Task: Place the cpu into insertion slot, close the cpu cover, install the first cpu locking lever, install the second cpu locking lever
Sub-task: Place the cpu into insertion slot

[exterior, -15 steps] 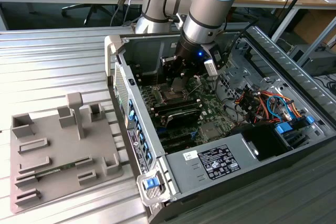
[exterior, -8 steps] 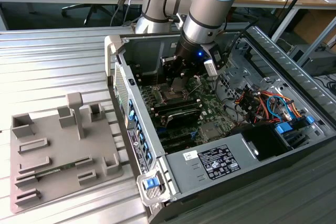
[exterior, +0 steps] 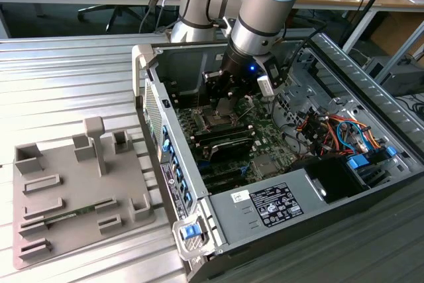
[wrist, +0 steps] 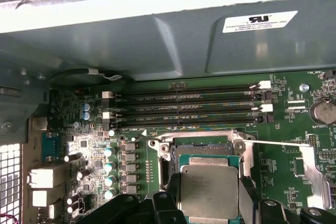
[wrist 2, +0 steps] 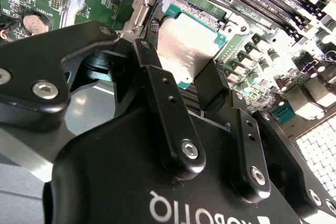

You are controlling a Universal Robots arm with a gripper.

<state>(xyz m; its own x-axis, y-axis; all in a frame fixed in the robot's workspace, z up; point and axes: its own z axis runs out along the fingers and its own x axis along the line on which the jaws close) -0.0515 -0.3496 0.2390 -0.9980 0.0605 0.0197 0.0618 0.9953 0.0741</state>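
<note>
- Computer case (exterior: 154,107): it lies on its side with the panel off, so you look straight down to the insertion slot (exterior: 217,118) on its floor.
- Grey fixture tray (exterior: 63,164): it sits outside the case, well apart from the insertion slot, toward the exterior view's left.
- Arm (exterior: 262,11): your arm reaches down into the case and ends directly over the insertion slot.
- Circuit board (wrist: 291,124): green, it surrounds the insertion slot on every side.
- Gripper (exterior: 222,101): it hangs just over the insertion slot. In both wrist views its black fingers (wrist 2: 157,93) are drawn in against two opposite edges of the cpu (wrist 2: 186,43), so you are gripping the chip.
- Memory slots (wrist: 184,109): long, black and parallel, they run just beside the insertion slot, between it and the case wall.
- Cpu cover (wrist: 316,181): a silvery frame that stands open, off the insertion slot and beside it, with green board showing through its cut-out.
- Insertion slot (wrist: 202,149): in the first wrist view you see a dark strip of its bed inside the silvery rim, past the chip's edge.
- Cpu (wrist: 210,192): silvery face with a green rim, held between the fingers (wrist: 169,203), at the insertion slot and overlapping most of it. You cannot tell whether it is seated.
- Locking lever (wrist: 278,142): a thin silvery rod that runs from a corner of the insertion slot toward the cover.
- Coin cell (wrist: 321,111): on the board, beyond the cover from the insertion slot.
</note>
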